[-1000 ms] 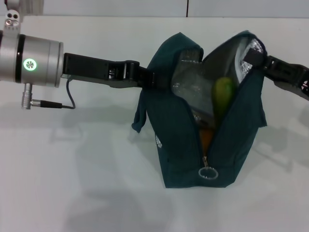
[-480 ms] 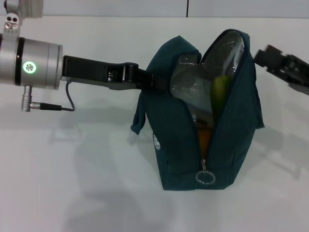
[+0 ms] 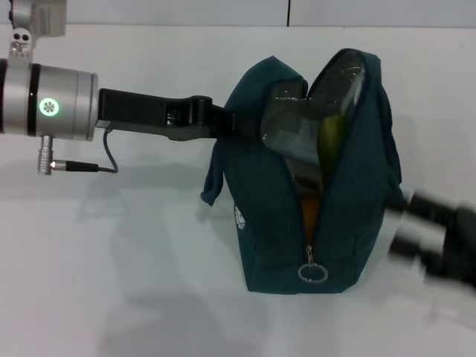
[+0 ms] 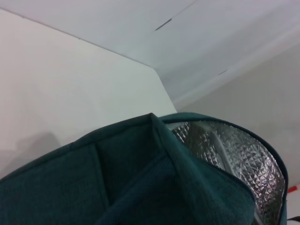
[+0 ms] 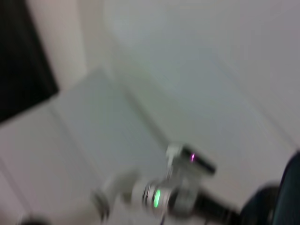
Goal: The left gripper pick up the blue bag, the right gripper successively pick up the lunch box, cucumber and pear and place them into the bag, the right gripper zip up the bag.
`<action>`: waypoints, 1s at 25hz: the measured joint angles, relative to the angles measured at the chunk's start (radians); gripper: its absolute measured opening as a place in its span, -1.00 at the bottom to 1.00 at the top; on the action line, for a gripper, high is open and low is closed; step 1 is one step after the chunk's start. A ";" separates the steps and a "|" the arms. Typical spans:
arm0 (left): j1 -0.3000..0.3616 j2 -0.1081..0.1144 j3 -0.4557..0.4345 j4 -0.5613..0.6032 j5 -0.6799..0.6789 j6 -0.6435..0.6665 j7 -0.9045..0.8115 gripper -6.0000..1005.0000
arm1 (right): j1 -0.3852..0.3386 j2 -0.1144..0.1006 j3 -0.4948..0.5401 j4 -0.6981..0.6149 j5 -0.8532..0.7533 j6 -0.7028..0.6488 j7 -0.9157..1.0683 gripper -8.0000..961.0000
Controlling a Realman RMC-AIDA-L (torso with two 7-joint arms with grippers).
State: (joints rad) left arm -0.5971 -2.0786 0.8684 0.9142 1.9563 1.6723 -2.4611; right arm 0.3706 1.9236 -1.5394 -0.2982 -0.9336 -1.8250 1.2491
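- We see the blue bag (image 3: 282, 223) standing upright on the white table (image 3: 111, 282), a little toward three o'clock of the head view's middle, its mouth gaping along the top.
- From nine o'clock the left arm reaches in level across the table: a silver wrist (image 3: 52, 100) with a green ring light (image 3: 49, 106), a thin black cable (image 3: 104, 152) looping under it, then the black link that ends at the bag.
- The left gripper (image 3: 230, 123) meets the bag's nine o'clock upper edge, where a fabric loop handle (image 3: 212, 178) hangs down. Its fingertips are clamped on the bag.
- The left wrist view shows only the bag's teal rim (image 4: 154, 140) close up, with quilted silver foil lining (image 4: 234, 154) behind it and bare table beyond.
- At four o'clock of the head view the right gripper (image 3: 435, 242) sits low, just beside the bag's three o'clock flank, smeared by motion; its jaws stand open.
- The right wrist view is blurred: we make out the left arm's wrist with its green light (image 5: 157, 197) and a dark edge of the bag (image 5: 290, 187), little more.
- Inside the bag, against the foil, a yellow-green rounded shape (image 3: 331, 134) shows near the top, likely the cucumber's end, though we cannot be sure.
- Lower in the opening an orange patch shows in the gap.
- The lunch box is not clearly visible to us.
- The zipper pull ring (image 3: 312, 273) hangs at the bag's six o'clock end, the zip undone above it.
- A round white logo (image 3: 240, 216) marks the bag's side.
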 joint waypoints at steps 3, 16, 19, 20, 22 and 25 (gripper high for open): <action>-0.001 0.001 0.000 0.000 -0.002 -0.001 0.000 -0.89 | -0.014 0.009 0.000 0.004 -0.121 -0.005 -0.129 0.66; -0.004 -0.004 0.004 0.000 -0.009 -0.001 0.001 -0.89 | -0.049 0.088 -0.019 0.012 -0.226 0.222 -0.318 0.66; -0.002 -0.004 0.007 0.000 -0.015 0.001 0.001 -0.89 | -0.039 0.090 -0.033 0.007 -0.225 0.244 -0.315 0.66; -0.001 -0.004 0.007 0.000 -0.015 0.002 0.001 -0.89 | -0.038 0.090 -0.035 0.007 -0.223 0.245 -0.315 0.66; 0.000 -0.004 0.007 0.000 -0.015 0.002 0.001 -0.89 | -0.037 0.090 -0.033 0.008 -0.218 0.251 -0.314 0.65; 0.000 -0.004 0.008 0.000 -0.015 0.003 0.001 -0.89 | -0.035 0.091 -0.033 0.007 -0.217 0.264 -0.314 0.62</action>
State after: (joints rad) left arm -0.5973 -2.0831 0.8759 0.9142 1.9410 1.6748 -2.4602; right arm 0.3353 2.0150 -1.5726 -0.2910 -1.1509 -1.5609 0.9356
